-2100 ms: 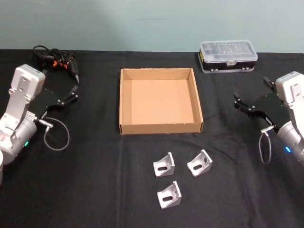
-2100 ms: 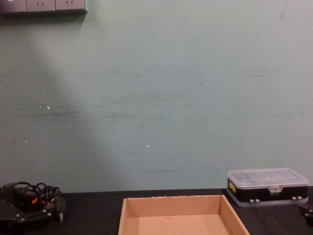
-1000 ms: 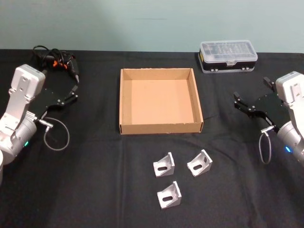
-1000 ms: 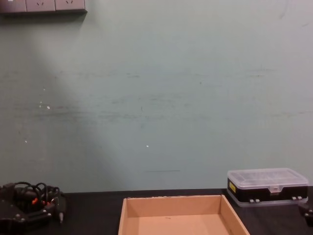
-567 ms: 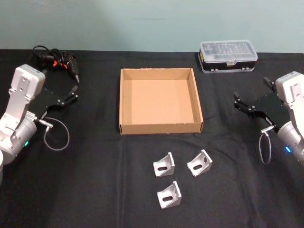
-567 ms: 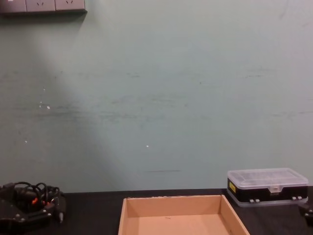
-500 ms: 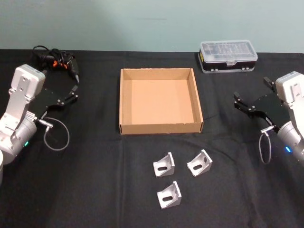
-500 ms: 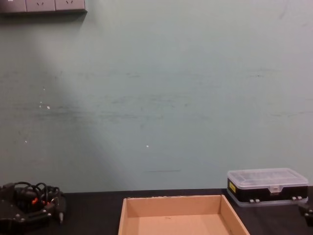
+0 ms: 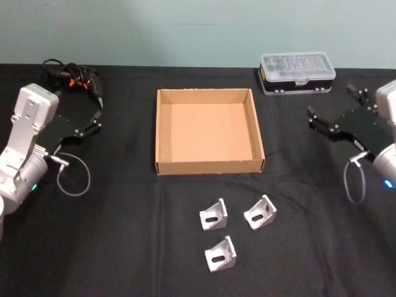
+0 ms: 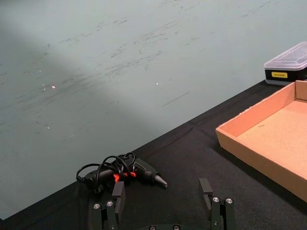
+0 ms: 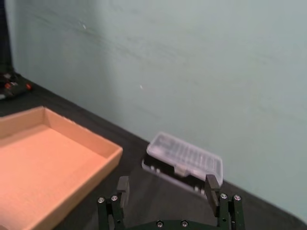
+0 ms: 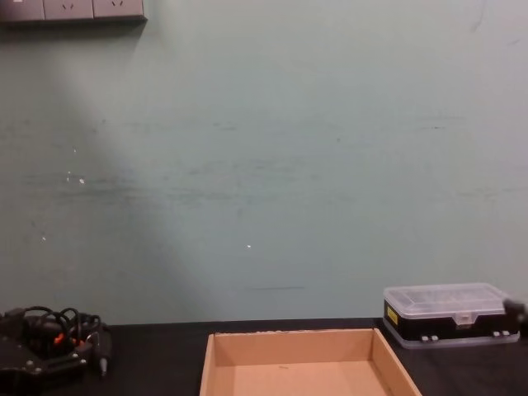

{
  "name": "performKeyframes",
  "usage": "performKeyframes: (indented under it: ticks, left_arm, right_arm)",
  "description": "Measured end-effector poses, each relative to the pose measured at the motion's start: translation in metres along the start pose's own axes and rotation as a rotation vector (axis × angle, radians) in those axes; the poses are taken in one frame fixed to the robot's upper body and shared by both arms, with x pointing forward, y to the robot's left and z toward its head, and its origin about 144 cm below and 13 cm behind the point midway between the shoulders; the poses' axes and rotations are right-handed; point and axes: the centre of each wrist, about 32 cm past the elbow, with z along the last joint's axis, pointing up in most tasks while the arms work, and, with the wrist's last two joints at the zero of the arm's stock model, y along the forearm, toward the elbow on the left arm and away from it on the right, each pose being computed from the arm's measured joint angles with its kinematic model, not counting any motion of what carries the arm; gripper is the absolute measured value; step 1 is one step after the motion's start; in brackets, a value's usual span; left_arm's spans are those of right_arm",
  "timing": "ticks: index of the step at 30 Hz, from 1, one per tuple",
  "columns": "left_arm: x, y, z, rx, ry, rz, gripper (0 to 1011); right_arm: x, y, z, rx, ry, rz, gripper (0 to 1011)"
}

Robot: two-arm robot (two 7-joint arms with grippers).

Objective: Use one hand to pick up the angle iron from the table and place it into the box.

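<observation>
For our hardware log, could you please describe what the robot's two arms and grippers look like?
Both match. The left gripper and right gripper are flat black plates with two straight black jaws fixed by silver screws. Behind each sits a boxy white wrist housing on a rounded light-grey arm segment with a small bluish light, and a thin grey cable loop.

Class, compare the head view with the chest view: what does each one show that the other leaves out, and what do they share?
The head view adds the three angle irons lying on the table in front of the box, and the open left hand and right hand out to either side, holding nothing. The chest view adds the wall sockets high up. Both share the empty box, the clear-lidded case and the corded tool.
</observation>
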Motion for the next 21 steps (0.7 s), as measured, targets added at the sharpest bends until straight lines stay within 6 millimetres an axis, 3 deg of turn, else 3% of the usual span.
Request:
performKeyframes:
  ticks: [7,14,21]
  left_arm:
    - [0.0,0.0,0.0,0.0,0.0,0.0,1000]
    - [0.0,0.0,0.0,0.0,0.0,0.0,1000]
    - [0.0,0.0,0.0,0.0,0.0,0.0,1000]
  right_arm:
    - [0.026,-0.008,0.027,0.054,-0.016,0.084,1004]
    - [0.06,-0.013,0.057,0.055,-0.049,0.296,1004]
    - [0.08,-0.009,0.073,0.029,-0.093,0.499,1004]
